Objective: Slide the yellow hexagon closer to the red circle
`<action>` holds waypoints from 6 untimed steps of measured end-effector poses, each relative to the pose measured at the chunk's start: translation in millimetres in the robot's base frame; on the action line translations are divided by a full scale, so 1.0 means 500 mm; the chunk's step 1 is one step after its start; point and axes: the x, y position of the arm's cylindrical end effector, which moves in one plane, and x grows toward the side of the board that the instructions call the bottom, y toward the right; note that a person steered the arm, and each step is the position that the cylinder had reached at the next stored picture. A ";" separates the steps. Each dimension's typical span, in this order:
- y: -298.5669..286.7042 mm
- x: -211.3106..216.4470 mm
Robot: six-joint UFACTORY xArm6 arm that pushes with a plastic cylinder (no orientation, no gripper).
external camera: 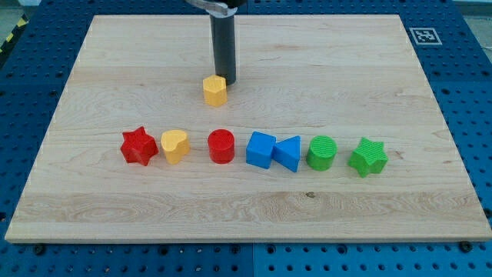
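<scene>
With my tip (pixel 228 81) touching the yellow hexagon (pixel 215 90) off-centre, the jawless end effector risks deflecting it past the red circle (pixel 221 146).

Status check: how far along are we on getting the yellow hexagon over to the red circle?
Done: my tip is placed at the yellow hexagon, on its upper-right side toward the view's top, apparently touching it. In hand: a push toward the view's bottom looks set up. Left: the hexagon sits apart from the red circle, which lies in the row of blocks below it, between the yellow heart and blue cube.
</scene>
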 end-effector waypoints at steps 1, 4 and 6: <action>-0.017 0.047; -0.056 0.162; -0.138 0.015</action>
